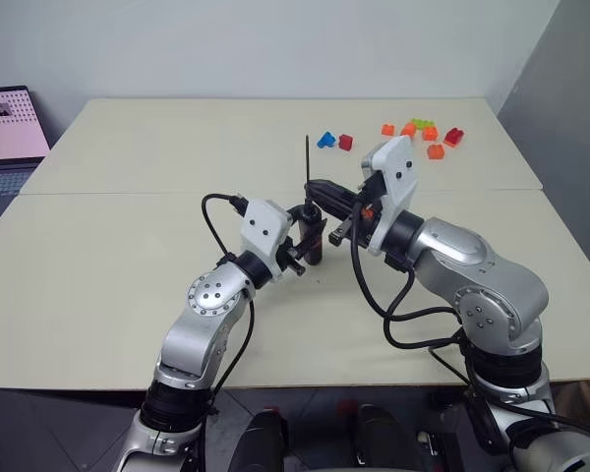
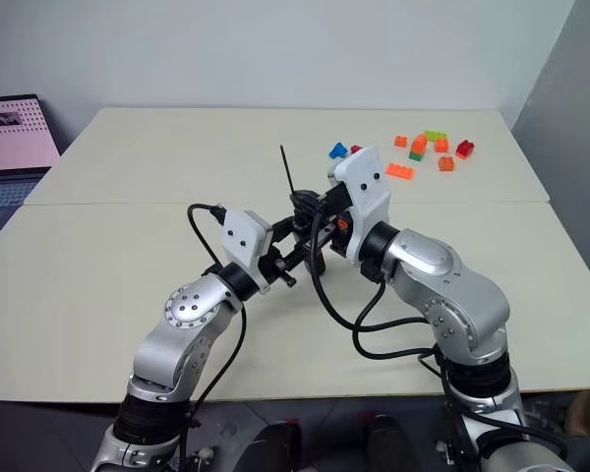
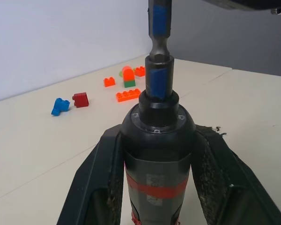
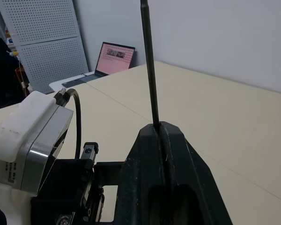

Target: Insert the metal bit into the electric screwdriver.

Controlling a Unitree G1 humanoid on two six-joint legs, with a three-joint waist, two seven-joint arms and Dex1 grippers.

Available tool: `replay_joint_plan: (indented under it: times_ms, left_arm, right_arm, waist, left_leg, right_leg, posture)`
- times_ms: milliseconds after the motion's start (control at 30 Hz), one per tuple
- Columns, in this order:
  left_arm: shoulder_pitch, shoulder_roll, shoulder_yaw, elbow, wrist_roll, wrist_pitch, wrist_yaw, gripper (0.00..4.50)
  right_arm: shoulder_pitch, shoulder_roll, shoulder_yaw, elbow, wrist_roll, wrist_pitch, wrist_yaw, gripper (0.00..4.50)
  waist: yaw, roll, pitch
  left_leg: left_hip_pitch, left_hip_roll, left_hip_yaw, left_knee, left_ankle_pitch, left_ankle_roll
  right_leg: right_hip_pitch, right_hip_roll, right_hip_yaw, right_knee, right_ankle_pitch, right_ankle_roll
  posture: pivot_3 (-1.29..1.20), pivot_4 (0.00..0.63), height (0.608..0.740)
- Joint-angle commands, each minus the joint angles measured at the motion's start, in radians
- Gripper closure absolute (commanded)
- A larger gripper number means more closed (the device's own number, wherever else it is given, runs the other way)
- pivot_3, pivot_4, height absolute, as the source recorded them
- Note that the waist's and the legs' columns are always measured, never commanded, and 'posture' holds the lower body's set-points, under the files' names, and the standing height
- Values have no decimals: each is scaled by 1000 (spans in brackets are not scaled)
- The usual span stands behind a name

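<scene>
Thin dark grey metal bit (image 4: 150, 70), straight like a needle: your right gripper (image 4: 161, 133) has its two black fingers pressed together on the low end of it, and the rest sticks straight up. You can see the bit's tip (image 1: 307, 157) standing above both hands.

Your left gripper (image 3: 159, 154) pinches the slim black electric screwdriver with the red band (image 3: 157, 154). One black finger (image 3: 100, 178) presses each side of it. The screwdriver's narrow front end points up toward the right gripper, and a grey and blue part (image 3: 158, 51) goes on up from it and out past the picture's edge. That part is seated in the screwdriver.

Both hands meet near the middle of the big cream table (image 1: 128, 265), above its top. Bare table lies all around them, and every edge is well away. Small toy blocks, orange, red, blue and green (image 1: 423, 133), sit far back on the right. A laptop with a pink screen (image 1: 10, 128) stands off the table's far left corner.
</scene>
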Motion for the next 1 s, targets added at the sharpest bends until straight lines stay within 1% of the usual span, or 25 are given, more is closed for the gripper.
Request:
replay_joint_plan:
  times_ms: [33,167,233,267,333,400,533,600,700,767,833,867,933,1000]
  left_arm:
    - [-1,2,9,-13,8,-4,2,2847]
    - [-2,0,8,-11,9,-4,3,2847]
    - [-3,-2,8,-11,9,-4,4,2847]
    - [-3,-2,8,-11,9,-4,4,2847]
    - [-3,-2,8,-11,8,-3,3,2847]
    - [-3,-2,9,-10,8,-3,3,2847]
    - [-4,0,11,-9,8,-3,2,2847]
    - [-6,0,12,-9,8,-1,3,2847]
    - [-12,1,15,-8,6,2,4,2847]
    - [-24,1,18,-7,6,9,6,2847]
    - [-45,4,17,-7,14,19,11,2847]
    - [-58,7,16,-7,20,25,12,2847]
    - [-111,22,-5,-2,55,38,14,2847]
    - [-164,44,-24,9,88,53,5,2848]
  right_arm:
    - [6,-3,12,-3,12,32,9,4500]
    - [10,-7,14,-2,9,37,8,4500]
    - [12,-10,14,-3,5,36,6,4096]
    - [11,-10,14,-4,4,34,7,4015]
    - [9,-11,10,-7,2,31,7,3489]
    - [4,-10,-1,-9,3,29,5,3087]
    - [-8,-15,-33,-13,12,31,5,1976]
    - [-11,-23,-57,-15,20,34,10,1610]
    - [-18,-46,-104,-14,42,40,24,920]
    - [-23,-74,-149,-9,69,47,45,555]
    - [-22,-114,-192,-2,100,50,79,56]
    - [-21,-139,-211,6,109,48,98,14]
    - [-3,-239,-251,22,120,25,184,0]
    - [15,-330,-264,29,108,-3,248,0]
  waist:
    - [0,0,0]
    - [0,0,0]
    - [0,0,0]
    - [0,0,0]
    - [0,0,0]
    - [0,0,0]
    - [0,0,0]
    - [0,0,0]
    - [1,0,0]
    - [1,0,0]
    - [2,0,0]
    - [2,0,0]
    - [2,0,0]
    - [3,-1,0]
  left_leg:
    - [0,0,0,0,0,0]
    - [0,0,0,0,0,0]
    - [0,0,0,0,0,0]
    - [0,0,0,0,0,0]
    - [0,0,0,0,0,0]
    - [0,0,0,0,0,0]
    - [-1,0,0,0,0,0]
    - [-1,0,0,0,0,0]
    - [-1,0,0,0,0,0]
    - [-1,0,0,0,0,0]
    - [-1,0,0,0,0,0]
    - [-1,0,1,0,0,0]
    - [-1,0,1,0,0,0]
    - [-2,-1,1,0,0,0]
  right_leg:
    - [0,0,0,0,0,0]
    - [0,0,0,0,0,0]
    - [0,0,0,0,0,0]
    - [0,0,0,0,0,0]
    - [0,0,0,0,0,0]
    - [0,0,0,0,0,0]
    - [0,0,0,0,0,0]
    - [0,0,0,0,0,0]
    - [0,0,0,0,0,0]
    - [0,0,0,0,0,0]
    - [0,0,0,0,0,0]
    - [0,0,0,0,0,0]
    - [0,0,0,0,0,0]
    - [0,0,-1,0,0,0]
  posture:
    - [0,150,740]
    - [0,150,740]
    - [0,150,740]
    - [0,150,740]
    - [0,150,740]
    - [0,150,740]
    - [0,150,740]
    - [0,150,740]
    - [0,150,740]
    - [0,150,740]
    - [0,150,740]
    - [0,150,740]
    - [0,150,740]
    - [0,150,740]
